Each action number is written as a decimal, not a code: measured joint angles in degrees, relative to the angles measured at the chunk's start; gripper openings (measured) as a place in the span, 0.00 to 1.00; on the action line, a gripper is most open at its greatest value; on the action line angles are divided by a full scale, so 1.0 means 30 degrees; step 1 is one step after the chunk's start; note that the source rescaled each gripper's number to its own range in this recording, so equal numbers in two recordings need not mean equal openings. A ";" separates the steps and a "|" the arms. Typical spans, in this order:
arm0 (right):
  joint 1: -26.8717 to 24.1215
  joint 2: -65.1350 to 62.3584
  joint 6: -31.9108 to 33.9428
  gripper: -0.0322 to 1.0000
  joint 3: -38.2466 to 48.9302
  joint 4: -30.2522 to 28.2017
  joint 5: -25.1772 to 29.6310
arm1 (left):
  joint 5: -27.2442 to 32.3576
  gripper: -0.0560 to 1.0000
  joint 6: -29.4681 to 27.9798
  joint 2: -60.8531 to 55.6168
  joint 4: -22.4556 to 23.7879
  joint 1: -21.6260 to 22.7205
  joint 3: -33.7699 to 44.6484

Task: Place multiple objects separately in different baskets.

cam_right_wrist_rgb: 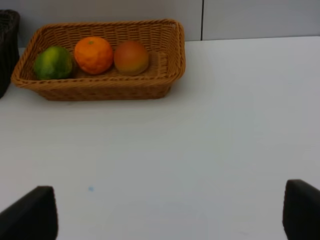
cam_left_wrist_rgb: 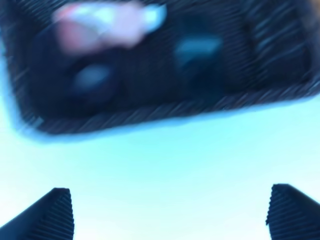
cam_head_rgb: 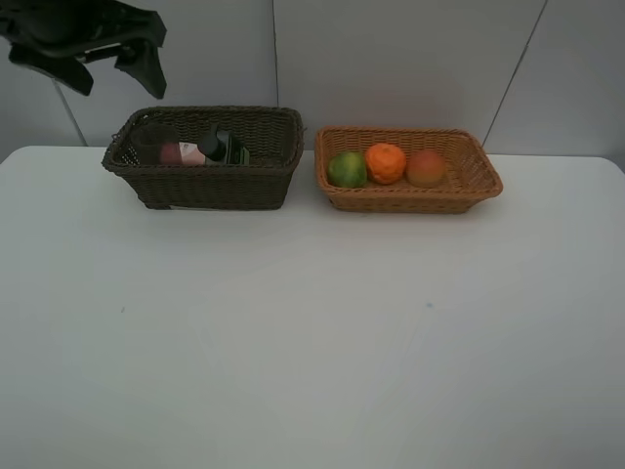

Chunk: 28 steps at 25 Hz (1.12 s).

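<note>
Scanning from the near table (cam_head_rgb: 312, 352) edge outward: bare white surface, nothing left on it. Light basket (cam_head_rgb: 469, 181) held the green citrus (cam_head_rgb: 347, 169), orange (cam_head_rgb: 386, 163) and peach-like fruit (cam_head_rgb: 426, 167) in a row; dark basket (cam_head_rgb: 210, 181) held the pink tube (cam_head_rgb: 184, 153), pump bottle (cam_head_rgb: 227, 148) and cup (cam_head_rgb: 153, 143). Sorting looked complete. Left gripper (cam_head_rgb: 117, 51) hung above the dark basket's far left corner, jaws wide, empty; right gripper (cam_right_wrist_rgb: 170, 212) likewise wide, empty. Risk, by judgement: a low swing of the left arm could clip the basket rim and shift it.
</note>
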 joint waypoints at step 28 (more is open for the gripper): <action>0.0000 0.0000 0.0000 0.96 0.0000 0.0000 0.0000 | 0.5679 1.00 0.2719 -2.7910 -0.1350 0.1643 1.3564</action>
